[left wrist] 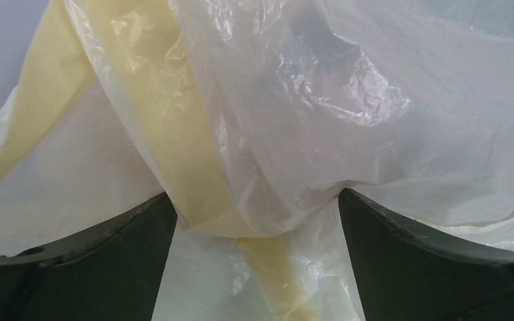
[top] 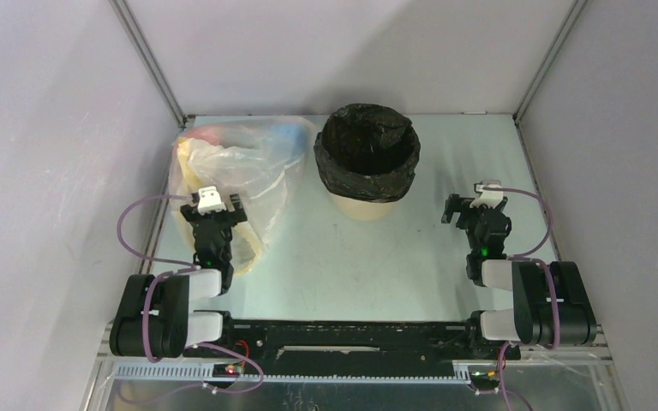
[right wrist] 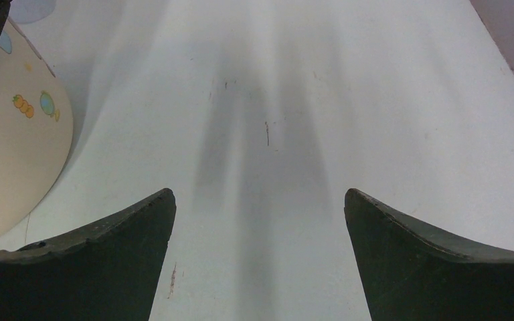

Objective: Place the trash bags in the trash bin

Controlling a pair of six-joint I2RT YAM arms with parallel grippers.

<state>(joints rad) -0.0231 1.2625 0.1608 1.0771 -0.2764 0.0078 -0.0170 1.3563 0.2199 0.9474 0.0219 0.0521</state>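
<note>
Top external | black bag (top: 367, 145) cuffed over bin (top: 361, 206) rim, looks seated | left hand (left wrist: 254, 200) apart at clear bag (top: 248, 163), right hand (right wrist: 260, 200) apart over counter (top: 368, 265) | advice: get a firm left grip on film.

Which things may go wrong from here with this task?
1. The open left gripper has film of the clear bag right at its fingers; closing here would likely grab only a fold of it.
2. The black bag only drapes over the rim of the bin; a pull from the open right gripper might drag it off or tip the bin.
</note>
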